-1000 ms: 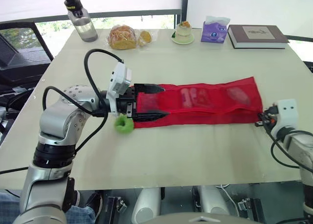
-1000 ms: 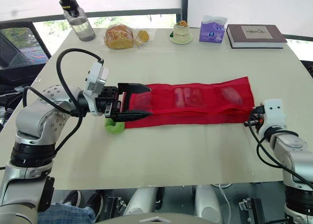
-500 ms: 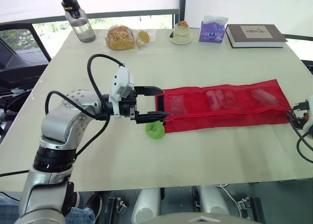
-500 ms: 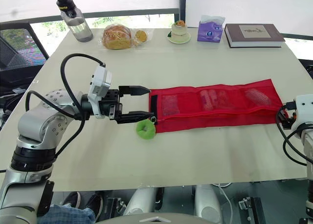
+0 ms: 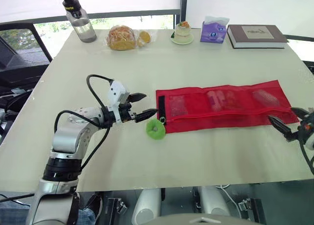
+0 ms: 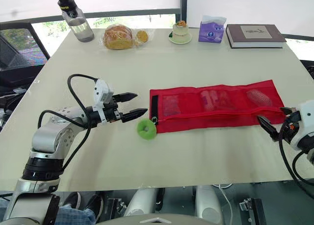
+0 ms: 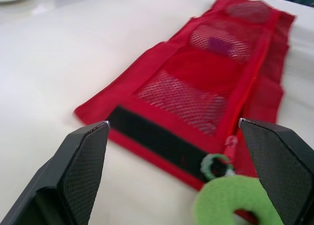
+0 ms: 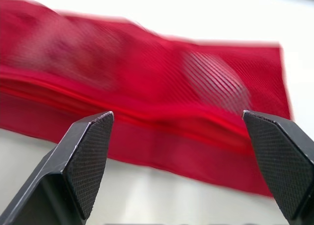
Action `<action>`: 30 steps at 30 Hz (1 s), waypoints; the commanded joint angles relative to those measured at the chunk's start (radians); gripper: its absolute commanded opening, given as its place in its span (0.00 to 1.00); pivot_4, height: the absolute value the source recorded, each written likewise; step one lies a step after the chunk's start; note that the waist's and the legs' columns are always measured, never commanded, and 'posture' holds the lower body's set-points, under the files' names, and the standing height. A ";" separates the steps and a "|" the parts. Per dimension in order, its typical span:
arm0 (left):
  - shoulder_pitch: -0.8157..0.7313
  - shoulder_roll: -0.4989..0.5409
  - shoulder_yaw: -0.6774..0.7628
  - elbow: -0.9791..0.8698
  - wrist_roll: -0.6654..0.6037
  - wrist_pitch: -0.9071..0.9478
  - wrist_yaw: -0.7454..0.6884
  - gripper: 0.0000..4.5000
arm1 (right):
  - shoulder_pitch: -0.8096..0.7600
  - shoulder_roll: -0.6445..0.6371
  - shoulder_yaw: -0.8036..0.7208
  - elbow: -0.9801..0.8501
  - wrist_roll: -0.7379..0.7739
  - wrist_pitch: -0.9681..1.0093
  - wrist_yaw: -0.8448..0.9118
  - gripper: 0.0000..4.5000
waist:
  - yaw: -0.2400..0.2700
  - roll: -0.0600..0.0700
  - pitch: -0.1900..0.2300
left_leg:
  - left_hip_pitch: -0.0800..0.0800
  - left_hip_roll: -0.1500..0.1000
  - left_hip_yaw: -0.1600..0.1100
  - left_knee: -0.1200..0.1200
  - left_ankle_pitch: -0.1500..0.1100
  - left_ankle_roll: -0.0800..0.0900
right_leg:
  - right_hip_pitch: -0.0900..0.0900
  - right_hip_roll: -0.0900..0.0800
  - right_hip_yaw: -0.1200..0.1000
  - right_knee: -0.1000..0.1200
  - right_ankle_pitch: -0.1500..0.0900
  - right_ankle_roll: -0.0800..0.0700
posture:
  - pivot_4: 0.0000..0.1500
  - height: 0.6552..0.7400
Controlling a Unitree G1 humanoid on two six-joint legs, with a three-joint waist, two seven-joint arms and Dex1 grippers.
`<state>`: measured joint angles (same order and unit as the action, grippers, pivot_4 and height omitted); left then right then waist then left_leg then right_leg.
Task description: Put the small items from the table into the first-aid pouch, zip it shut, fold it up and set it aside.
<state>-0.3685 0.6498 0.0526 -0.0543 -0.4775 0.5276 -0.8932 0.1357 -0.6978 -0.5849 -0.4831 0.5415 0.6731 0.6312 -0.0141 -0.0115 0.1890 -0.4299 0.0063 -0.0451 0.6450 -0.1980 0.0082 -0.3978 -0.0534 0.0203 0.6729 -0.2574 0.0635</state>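
The red mesh first-aid pouch (image 5: 223, 106) lies unfolded and flat across the table, with small items showing through its pockets. A green ring (image 5: 156, 129) hangs on the zipper pull (image 7: 216, 166) at its left end. My left gripper (image 5: 149, 104) stands open just left of the pouch's black-edged end, holding nothing. In the left wrist view the pouch (image 7: 206, 82) and the green ring (image 7: 235, 205) lie ahead of the open fingers (image 7: 81, 158). My right gripper (image 5: 281, 114) is open at the pouch's near right corner, empty; the right wrist view faces the pouch (image 8: 147, 87).
Along the far edge stand a water bottle (image 5: 78, 18), bagged bread (image 5: 122, 37), a small cake on a saucer (image 5: 183, 31), a purple tissue pack (image 5: 214, 31) and a book (image 5: 257, 36). A black chair (image 5: 19, 48) stands off the left side.
My right gripper has opened and let go of the pouch's right end. My left gripper has drawn back to the left, off the pouch's left end. The head camera barely shifted.
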 commanded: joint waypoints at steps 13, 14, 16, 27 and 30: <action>-0.077 -0.077 0.080 0.184 -0.037 0.271 0.188 1.00 | 0.009 -0.028 -0.011 -0.253 0.358 -0.009 0.117 0.99 | 0.005 -0.001 0.000 | -0.001 0.000 -0.002 0.002 0.000 0.000 | 0.001 0.000 -0.001 0.000 0.001 0.001 | 1.00 0.92; -0.079 -0.082 0.079 0.184 -0.045 0.291 0.185 1.00 | 0.003 -0.034 -0.005 -0.262 0.378 -0.003 0.113 0.99 | 0.004 0.000 0.000 | -0.001 0.000 -0.002 0.002 0.000 0.000 | 0.001 0.000 -0.001 0.000 0.001 0.001 | 1.00 0.92; -0.086 -0.092 0.074 0.188 -0.058 0.318 0.174 1.00 | -0.010 -0.046 0.012 -0.280 0.418 0.008 0.096 0.99 | 0.005 -0.001 -0.001 | 0.000 0.000 -0.002 0.002 0.000 0.000 | 0.001 0.000 -0.001 0.000 0.001 0.001 | 1.00 0.92; -0.170 -0.199 0.072 0.243 -0.209 0.610 0.120 1.00 | -0.052 -0.125 0.044 -0.328 0.515 0.021 0.040 0.99 | 0.027 -0.001 -0.001 | -0.001 -0.001 -0.004 0.004 0.000 0.000 | 0.003 -0.001 -0.001 0.000 0.000 -0.001 | 1.00 0.92; -0.194 -0.221 0.079 0.276 -0.216 0.645 0.136 1.00 | -0.063 -0.144 0.048 -0.338 0.533 0.023 0.018 0.99 | 0.029 -0.002 -0.002 | -0.001 -0.001 -0.005 0.004 0.000 0.000 | 0.004 -0.001 -0.002 0.000 0.000 -0.001 | 1.00 0.92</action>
<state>-0.5583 0.4493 0.1518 0.1866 -0.6772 1.1203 -0.7643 0.0891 -0.8234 -0.5257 -0.7880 1.0445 0.6984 0.6662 0.0147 -0.0132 0.1873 -0.4305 0.0053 -0.0496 0.6492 -0.1980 0.0081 -0.3940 -0.0541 0.0184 0.6729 -0.2578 0.0623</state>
